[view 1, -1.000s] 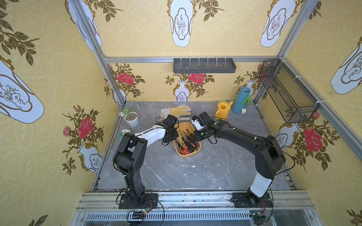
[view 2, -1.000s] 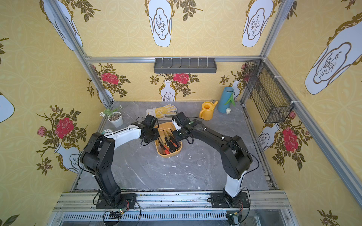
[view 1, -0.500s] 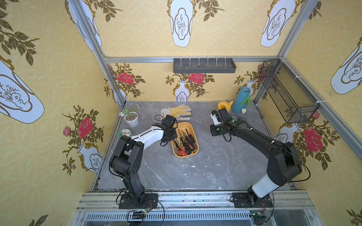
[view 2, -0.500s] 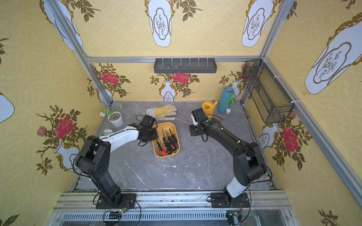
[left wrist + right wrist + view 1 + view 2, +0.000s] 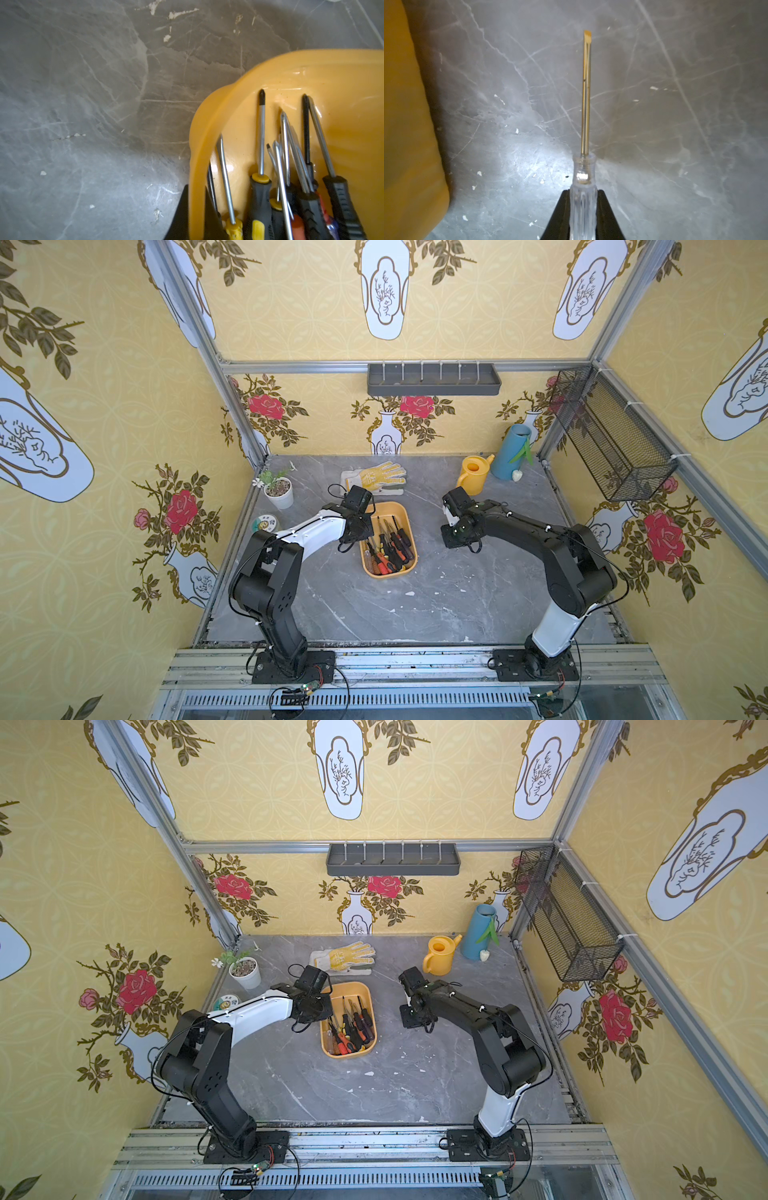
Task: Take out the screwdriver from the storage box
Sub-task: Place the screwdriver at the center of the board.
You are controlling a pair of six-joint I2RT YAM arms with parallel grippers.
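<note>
right wrist: clear-handled, flat-tipped screwdriver (image 5: 586, 93)

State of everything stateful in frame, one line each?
storage box: on table, other screwdrivers inside.
clear-handled screwdriver: out of box, held by handle.
left gripper: shut on storage box rim.
right gripper: shut on clear-handled screwdriver.
glove: lying flat.
watering can: upright.
potted plant: upright.

Left arm (image 5: 309, 531) and right arm (image 5: 523, 533) have black joints, white shells, looping cables.
</note>
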